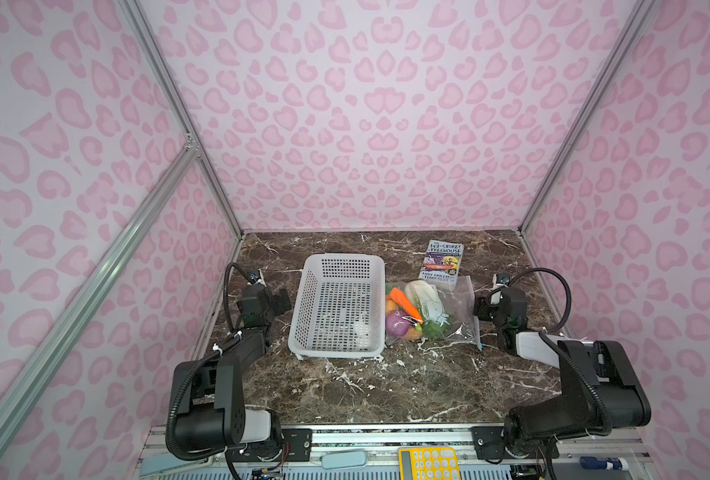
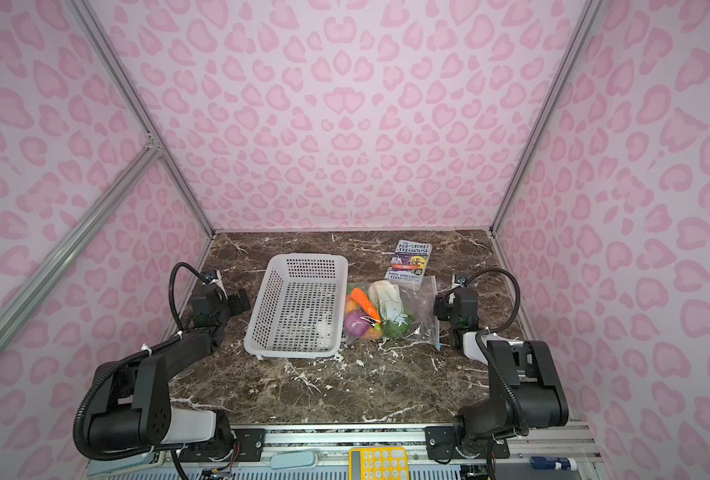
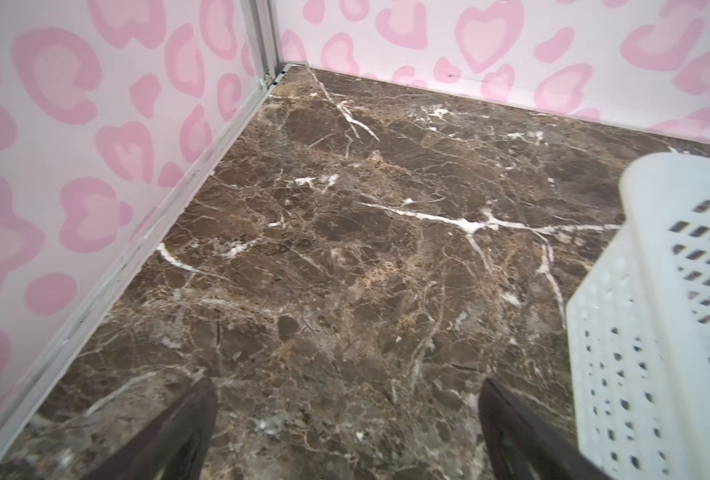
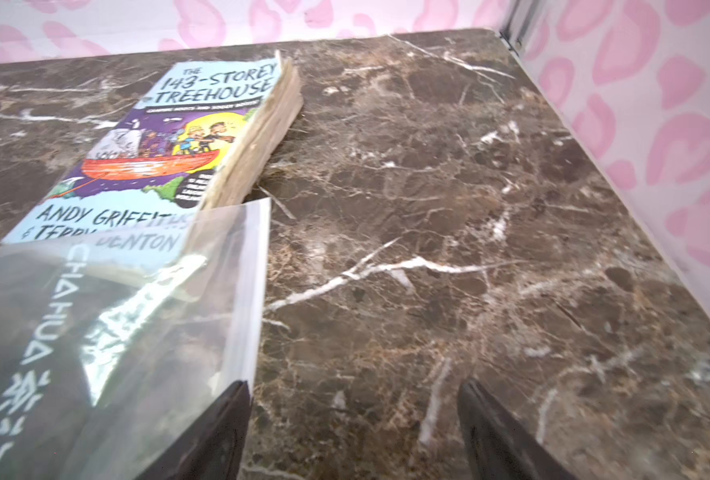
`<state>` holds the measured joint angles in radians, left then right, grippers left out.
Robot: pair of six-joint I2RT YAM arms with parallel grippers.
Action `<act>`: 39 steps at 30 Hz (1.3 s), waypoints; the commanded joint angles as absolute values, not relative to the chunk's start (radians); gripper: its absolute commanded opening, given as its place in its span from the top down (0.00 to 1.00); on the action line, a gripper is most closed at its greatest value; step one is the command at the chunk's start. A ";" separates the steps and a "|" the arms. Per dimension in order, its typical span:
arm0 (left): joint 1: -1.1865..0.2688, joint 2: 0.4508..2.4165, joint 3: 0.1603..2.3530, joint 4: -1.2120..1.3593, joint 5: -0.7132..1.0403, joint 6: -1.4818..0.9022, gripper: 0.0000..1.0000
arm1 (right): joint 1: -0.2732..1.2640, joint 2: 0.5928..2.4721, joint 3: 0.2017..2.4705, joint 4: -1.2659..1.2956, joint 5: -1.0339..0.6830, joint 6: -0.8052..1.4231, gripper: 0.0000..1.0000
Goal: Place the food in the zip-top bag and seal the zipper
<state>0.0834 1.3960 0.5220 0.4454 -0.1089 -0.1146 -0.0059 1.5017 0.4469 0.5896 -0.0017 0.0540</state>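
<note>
Right gripper (image 4: 353, 390) jaws are wide apart and empty, just beside the clear crinkly plastic zip-top bag (image 1: 455, 297) on the dark marble worktop (image 1: 386, 386). Left gripper (image 3: 345, 386) jaws gape, empty too. Colourful toy food (image 1: 405, 307) bulges inside. Sealing looks nearly over; next, check the small blue slider tab (image 1: 479, 345) sits at the end.

Dark brown marble-look tabletop (image 1: 345, 386): polished, glossy, white veins. White perforated plastic basket (image 1: 303, 299), centre of both top views: smooth, semi-matt. Transparent plastic zip-top bag (image 4: 137, 332), lower left of the right wrist view: thin, crinkly, shiny with glare. Small toy vegetables (image 1: 399, 322): smooth, plastic-looking. Paperback book (image 4: 170, 137): glossy card cover, rough yellowed paper page edges. Pink-patterned wall panels (image 1: 386, 124): matt. Silver frame struts (image 1: 95, 286): brushed metal.
</note>
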 commanded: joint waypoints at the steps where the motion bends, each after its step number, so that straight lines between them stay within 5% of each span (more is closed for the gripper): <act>1: 0.053 1.406 0.505 0.621 -0.061 -0.085 0.02 | 0.021 1.520 0.379 0.899 0.026 -0.021 0.19; 5: 0.003 1.411 0.456 0.707 -0.200 -0.079 0.03 | 0.020 1.568 0.312 1.074 0.048 -0.011 0.18; 12: -0.034 1.436 0.356 0.902 -0.272 -0.071 0.03 | 0.012 1.555 0.341 0.996 0.065 0.011 0.16; 13: -0.033 1.456 0.320 0.977 -0.260 -0.064 0.03 | 0.012 1.547 0.351 0.966 0.064 0.008 0.02; 14: -0.041 1.476 0.298 1.046 -0.269 -0.051 0.03 | 0.011 1.535 0.362 0.920 0.063 0.007 0.00; 39: -0.030 1.465 0.321 0.984 -0.247 -0.061 0.03 | 0.012 1.538 0.360 0.932 0.064 0.006 0.00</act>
